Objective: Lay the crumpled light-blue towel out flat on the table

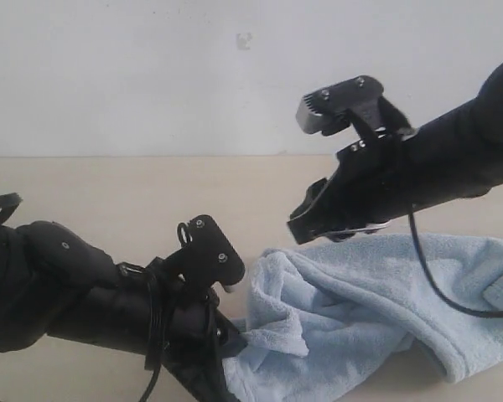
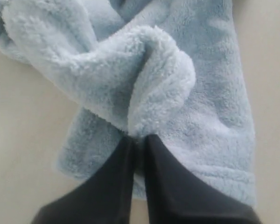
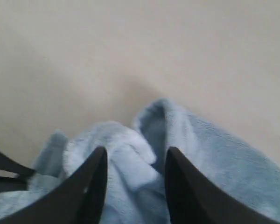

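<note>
Left tool (image 2: 139, 138) pinches towel (image 2: 205, 112); right tool (image 3: 136, 151) gapes.

the exterior view looks low across the tabletop (image 1: 109, 193) toward the wall (image 1: 151, 67), from close by. each wrist view peers closely down my left fingers (image 2: 107, 191) or right fingers (image 3: 91, 186); all share the towel (image 1: 360, 293).

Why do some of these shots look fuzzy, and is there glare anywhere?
Exterior view: soft even light, no glare, towel slightly grainy. Left wrist view: towel pile fairly crisp, left fingers near the lens blurred. Right wrist view: everything soft, right fingers smeared, dim shadow on the table beyond the cloth.
</note>
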You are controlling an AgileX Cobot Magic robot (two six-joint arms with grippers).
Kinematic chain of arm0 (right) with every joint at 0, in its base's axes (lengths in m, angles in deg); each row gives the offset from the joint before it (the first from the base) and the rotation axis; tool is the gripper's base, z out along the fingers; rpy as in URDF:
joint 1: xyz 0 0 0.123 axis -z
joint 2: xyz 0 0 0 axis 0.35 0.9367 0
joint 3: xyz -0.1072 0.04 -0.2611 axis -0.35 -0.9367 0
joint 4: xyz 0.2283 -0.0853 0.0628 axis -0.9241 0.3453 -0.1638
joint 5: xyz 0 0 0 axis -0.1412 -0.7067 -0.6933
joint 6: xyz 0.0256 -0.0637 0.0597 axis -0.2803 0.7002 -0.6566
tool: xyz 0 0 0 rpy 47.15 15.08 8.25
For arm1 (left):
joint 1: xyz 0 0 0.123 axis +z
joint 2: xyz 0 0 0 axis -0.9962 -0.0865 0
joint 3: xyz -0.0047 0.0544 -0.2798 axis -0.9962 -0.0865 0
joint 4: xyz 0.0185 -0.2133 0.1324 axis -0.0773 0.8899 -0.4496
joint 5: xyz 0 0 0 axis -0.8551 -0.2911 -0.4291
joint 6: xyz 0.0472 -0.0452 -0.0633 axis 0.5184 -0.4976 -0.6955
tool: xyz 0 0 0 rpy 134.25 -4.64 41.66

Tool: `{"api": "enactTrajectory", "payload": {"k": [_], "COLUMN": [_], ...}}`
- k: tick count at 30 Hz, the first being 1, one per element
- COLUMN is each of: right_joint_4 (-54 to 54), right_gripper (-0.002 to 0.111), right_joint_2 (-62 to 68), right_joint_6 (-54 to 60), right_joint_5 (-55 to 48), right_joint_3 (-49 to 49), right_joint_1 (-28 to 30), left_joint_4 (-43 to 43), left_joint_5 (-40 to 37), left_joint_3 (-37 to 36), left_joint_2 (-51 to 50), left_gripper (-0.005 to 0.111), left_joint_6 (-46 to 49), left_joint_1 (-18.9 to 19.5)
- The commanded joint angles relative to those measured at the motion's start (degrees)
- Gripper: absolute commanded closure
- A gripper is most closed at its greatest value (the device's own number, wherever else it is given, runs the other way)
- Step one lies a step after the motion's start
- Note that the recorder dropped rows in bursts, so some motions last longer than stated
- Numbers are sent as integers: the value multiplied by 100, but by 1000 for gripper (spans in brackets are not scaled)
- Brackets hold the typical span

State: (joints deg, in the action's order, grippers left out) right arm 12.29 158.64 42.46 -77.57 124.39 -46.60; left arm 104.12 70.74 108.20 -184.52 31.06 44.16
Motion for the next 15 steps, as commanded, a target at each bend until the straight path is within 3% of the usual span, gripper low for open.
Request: {"api": "enactTrajectory", "payload": {"k": [1, 4, 7, 9, 11, 13, 15], "right_joint_4": [2250, 3000, 3008, 2997, 2997, 2997, 3043], "right_gripper": [69, 69, 69, 69, 69, 69, 69], "right_joint_2": [-316, -316, -316, -316, -316, -265, -187], "right_joint_6": [-2105, -3428, -3451, -3290, -2963, -2740, -2659], "right_joint_5": [-292, -485, -549, -563, -553, -577, -692], "right_joint_3": [29, -72, -222, -331, -406, -420, -420], "right_joint_1": [466, 735, 742, 613, 404, 174, 11], "left_joint_4": [0, -51, 29, 481, 1035, 1707, 2454], "left_joint_5": [386, 1325, 2995, 4287, 4905, 4440, 3238], "left_joint_3": [109, 109, 23, -39, -49, -58, -139], "left_joint_2": [551, 1248, 2009, 2420, 2667, 2820, 2858], "left_gripper": [103, 103, 103, 103, 103, 103, 103], "left_joint_6": [-119, -119, 342, 1301, 2402, 2606, 2606], "left_joint_1": [-33, -33, -33, -33, 20, 121, 204]}}
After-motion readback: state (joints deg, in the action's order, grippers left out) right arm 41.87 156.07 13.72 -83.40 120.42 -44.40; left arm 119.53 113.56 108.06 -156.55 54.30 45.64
